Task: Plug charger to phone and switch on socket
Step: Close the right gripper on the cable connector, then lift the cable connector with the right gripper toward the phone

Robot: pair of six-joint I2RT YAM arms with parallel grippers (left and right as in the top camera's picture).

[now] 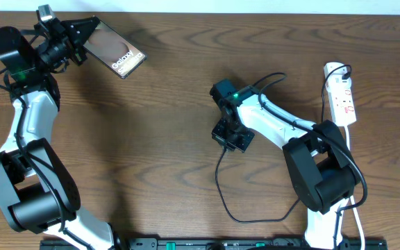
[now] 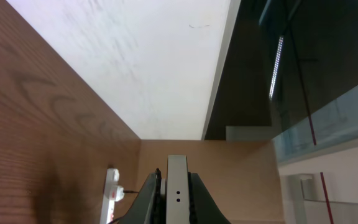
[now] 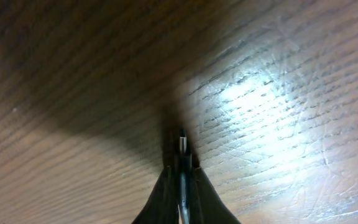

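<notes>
The dark brown phone (image 1: pixel 117 50) with white "Galaxy" lettering is held at the far left by my left gripper (image 1: pixel 89 36), which is shut on its edge; in the left wrist view its pale edge (image 2: pixel 177 186) stands between the fingers (image 2: pixel 177 193). My right gripper (image 1: pixel 231 137) is near the table's middle, shut on the plug tip (image 3: pixel 181 146) of the thin black charger cable (image 1: pixel 221 187), held just above the wood. The white socket strip (image 1: pixel 340 94) lies at the far right and also shows in the left wrist view (image 2: pixel 112 190).
The brown wooden table (image 1: pixel 165 139) spreads between the two arms. The black cable loops along the front right toward the right arm's base. A white cord (image 1: pixel 349 149) runs from the socket strip down the right edge.
</notes>
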